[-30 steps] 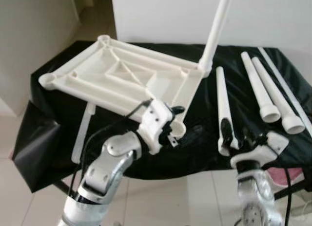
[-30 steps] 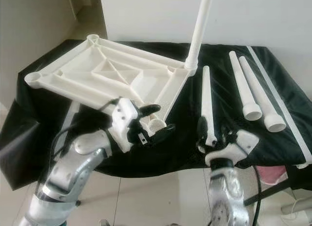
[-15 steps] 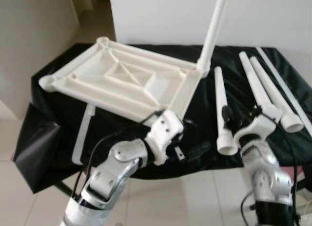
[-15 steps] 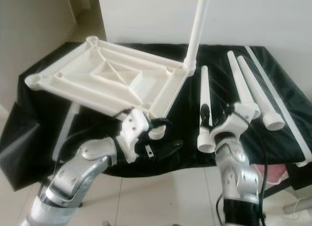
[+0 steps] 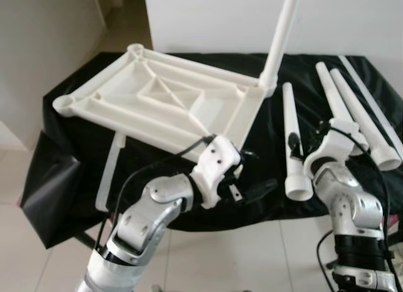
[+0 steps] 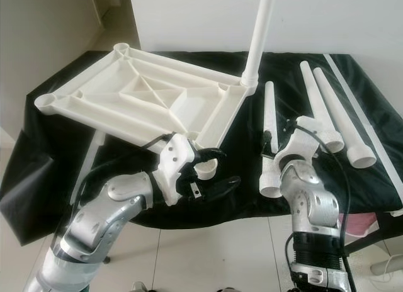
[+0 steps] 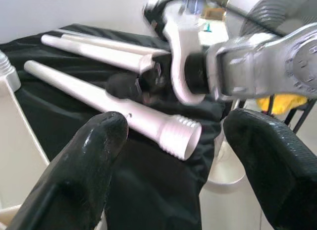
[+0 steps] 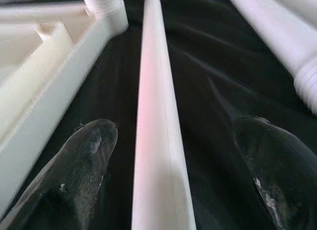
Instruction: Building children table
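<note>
— What lay on the black cloth (image 5: 75, 160) in the eye views?
— An upturned white tabletop (image 5: 160, 103) with one leg screwed in, and loose table legs (image 5: 294, 144) beside it. The left gripper (image 6: 211, 171) hung wide at its near corner.
— And the wrist views?
— The right gripper (image 8: 173, 190) was spread wide, one leg lying between its fingers (image 8: 81, 165).

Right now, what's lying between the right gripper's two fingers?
A loose white table leg runs between the open right gripper's fingers, lying on the black cloth; the right wrist view shows it.
</note>
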